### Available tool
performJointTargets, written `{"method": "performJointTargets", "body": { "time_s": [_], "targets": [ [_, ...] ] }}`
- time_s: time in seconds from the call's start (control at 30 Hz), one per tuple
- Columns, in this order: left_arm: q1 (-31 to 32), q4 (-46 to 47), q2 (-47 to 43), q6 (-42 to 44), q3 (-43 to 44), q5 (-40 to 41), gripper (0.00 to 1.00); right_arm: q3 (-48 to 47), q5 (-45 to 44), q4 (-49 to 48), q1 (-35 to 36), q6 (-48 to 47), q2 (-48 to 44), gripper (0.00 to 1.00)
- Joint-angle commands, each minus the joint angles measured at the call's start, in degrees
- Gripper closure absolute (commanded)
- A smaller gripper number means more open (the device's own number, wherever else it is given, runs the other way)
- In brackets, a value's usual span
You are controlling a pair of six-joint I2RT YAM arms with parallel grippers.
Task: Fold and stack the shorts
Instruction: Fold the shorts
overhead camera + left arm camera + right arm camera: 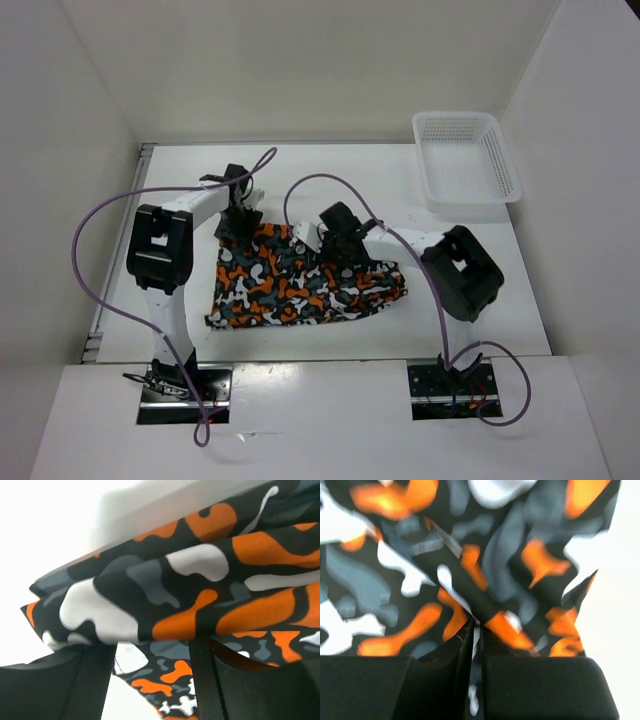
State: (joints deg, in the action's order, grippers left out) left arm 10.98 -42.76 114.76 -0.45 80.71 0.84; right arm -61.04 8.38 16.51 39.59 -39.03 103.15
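The shorts (pixel 300 285), in an orange, black, grey and white blotch print, lie on the white table between the arms. My left gripper (pixel 241 225) is at their far left corner. In the left wrist view its fingers (pixel 95 680) stand wide apart, and a thick fold of the shorts (pixel 200 595) lies across the tips of my left gripper (pixel 152 647). My right gripper (pixel 338 255) is over the far right part of the shorts. In the right wrist view my right gripper (pixel 476 627) is shut, pinching a ridge of the shorts (pixel 495 555).
A white plastic mesh basket (pixel 470 200) stands at the far right corner of the table. White walls enclose the table at the back and on both sides. Purple cables loop over both arms.
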Motion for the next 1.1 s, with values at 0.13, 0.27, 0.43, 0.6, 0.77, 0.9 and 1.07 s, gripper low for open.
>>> {"method": "performJointTargets", "body": {
  "time_s": [0.13,0.27,0.43,0.6,0.77,0.9,1.07],
  "targets": [
    [-3.86,8.22,10.83,0.45,15.78,7.42,0.3,-26.29,-10.12,-7.56,-1.71,6.06,16.25,0.8],
    [-6.14,7.0,11.98,0.45,23.69,8.74,0.27,-49.22,-11.99,4.11,-4.26,11.15,26.54,0.8],
    [-6.76,5.85,8.73,0.45,23.46,6.2,0.26,-55.34,-11.46,8.62,-6.2,16.17,23.07,0.59],
    [-6.76,7.6,3.03,0.45,16.69,4.17,0.25,-37.61,-10.84,10.46,-6.2,21.35,5.51,0.0],
    [-6.76,7.61,-1.72,0.45,10.71,4.17,0.25,-15.64,-9.35,12.05,-6.72,20.84,-11.46,0.0],
    [-7.29,9.44,-3.05,0.45,5.26,4.17,0.25,-4.64,-9.35,12.75,-6.72,17.59,-19.99,0.0],
    [-7.91,10.6,-2.0,0.45,3.14,4.17,0.25,2.23,-7.85,16.7,-6.72,7.05,-22.03,0.03]
  ]
}}
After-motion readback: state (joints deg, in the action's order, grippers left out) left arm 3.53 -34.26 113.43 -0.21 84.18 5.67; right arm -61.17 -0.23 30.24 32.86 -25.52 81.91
